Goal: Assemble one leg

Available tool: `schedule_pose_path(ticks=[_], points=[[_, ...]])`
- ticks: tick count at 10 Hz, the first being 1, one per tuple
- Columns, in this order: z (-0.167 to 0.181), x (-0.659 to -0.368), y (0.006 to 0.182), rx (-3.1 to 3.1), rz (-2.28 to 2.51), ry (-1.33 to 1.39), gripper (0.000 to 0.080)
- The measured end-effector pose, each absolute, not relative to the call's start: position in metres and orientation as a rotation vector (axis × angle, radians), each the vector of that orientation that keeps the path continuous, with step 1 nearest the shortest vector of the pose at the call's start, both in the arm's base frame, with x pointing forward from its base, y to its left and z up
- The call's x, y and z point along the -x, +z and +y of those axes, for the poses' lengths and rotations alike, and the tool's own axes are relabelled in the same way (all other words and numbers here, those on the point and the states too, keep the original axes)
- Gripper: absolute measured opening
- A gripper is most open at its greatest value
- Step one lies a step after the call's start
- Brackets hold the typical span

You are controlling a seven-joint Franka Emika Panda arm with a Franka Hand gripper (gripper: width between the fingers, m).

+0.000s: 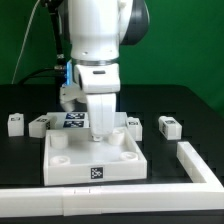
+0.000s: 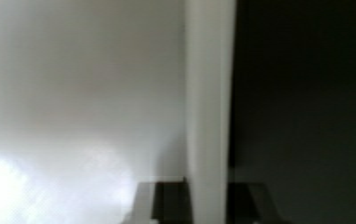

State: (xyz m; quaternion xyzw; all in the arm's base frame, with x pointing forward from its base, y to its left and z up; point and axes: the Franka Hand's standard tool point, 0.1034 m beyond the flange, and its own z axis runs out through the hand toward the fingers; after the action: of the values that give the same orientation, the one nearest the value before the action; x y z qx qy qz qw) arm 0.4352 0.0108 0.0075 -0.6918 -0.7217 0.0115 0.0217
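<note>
Several stubby white legs with marker tags lie on the black table behind the tray: two at the exterior view's left (image 1: 15, 123) (image 1: 40, 125) and two at its right (image 1: 135, 122) (image 1: 168, 126). The large white square tray (image 1: 70, 168) sits in the middle. My gripper (image 1: 100, 137) points straight down at the tray's far wall. In the wrist view the gripper (image 2: 209, 192) has a dark finger (image 2: 168, 205) on each side of the tray's upright white wall (image 2: 209, 90) and pressed against it. No leg shows in the wrist view.
The marker board (image 1: 72, 118) lies behind the tray, partly hidden by the arm. A white L-shaped fence runs along the front (image 1: 100, 205) and up the exterior view's right (image 1: 196, 164). Cables hang at the back left.
</note>
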Motion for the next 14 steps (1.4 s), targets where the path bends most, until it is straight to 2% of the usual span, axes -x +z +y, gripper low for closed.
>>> schedule_pose_path(ticks=[2, 6, 8, 11, 12, 13, 14], points=[[0.038, -0.459, 0.007, 2.193, -2.2, -0.004, 0.0061], [0.067, -0.49, 0.008, 2.222, -2.177, -0.03, 0.0061], [0.082, -0.493, 0.008, 2.207, -2.189, -0.023, 0.0061], [0.083, -0.492, 0.007, 2.181, -2.213, -0.019, 0.0061], [0.082, -0.492, 0.007, 2.182, -2.212, -0.018, 0.0117], [0.082, -0.492, 0.007, 2.182, -2.212, -0.018, 0.0117], [0.082, -0.492, 0.007, 2.182, -2.212, -0.018, 0.0305]])
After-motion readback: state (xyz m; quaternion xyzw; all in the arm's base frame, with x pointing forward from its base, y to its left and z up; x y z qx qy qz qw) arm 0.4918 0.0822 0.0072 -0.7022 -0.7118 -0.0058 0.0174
